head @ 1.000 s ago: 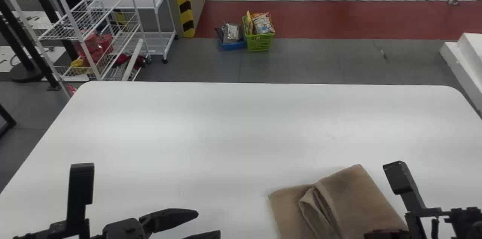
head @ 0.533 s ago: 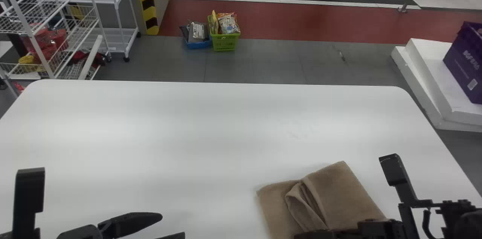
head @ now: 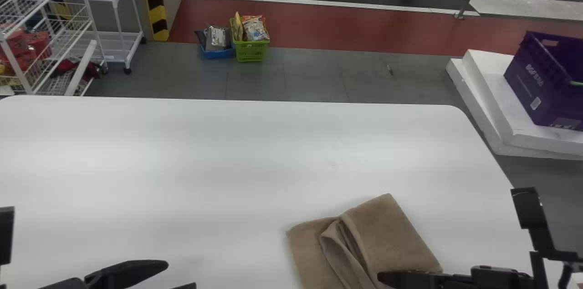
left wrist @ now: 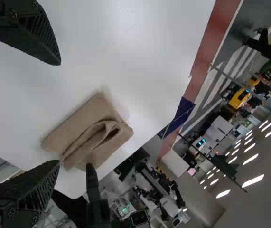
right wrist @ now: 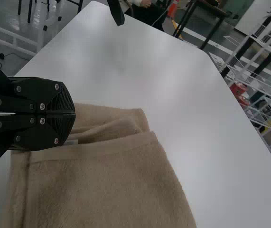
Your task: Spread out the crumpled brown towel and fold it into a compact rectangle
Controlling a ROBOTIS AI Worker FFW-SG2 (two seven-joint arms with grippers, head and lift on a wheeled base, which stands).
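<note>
1. The brown towel (head: pixel 387 234) lies partly folded on the white table (head: pixel 182 152), toward its near right corner — closer to the right edge than the left.
2. A loose, rumpled fold bulges beside the flatter top layer, and the towel sits askew to the table's edges.
3. The right gripper (head: pixel 381 276) is at the towel, fingers closed together; whether the tips touch the cloth, I cannot tell.
4. The left gripper (head: pixel 181 275) stands wide open above the table — left of the towel, apart from it.
</note>
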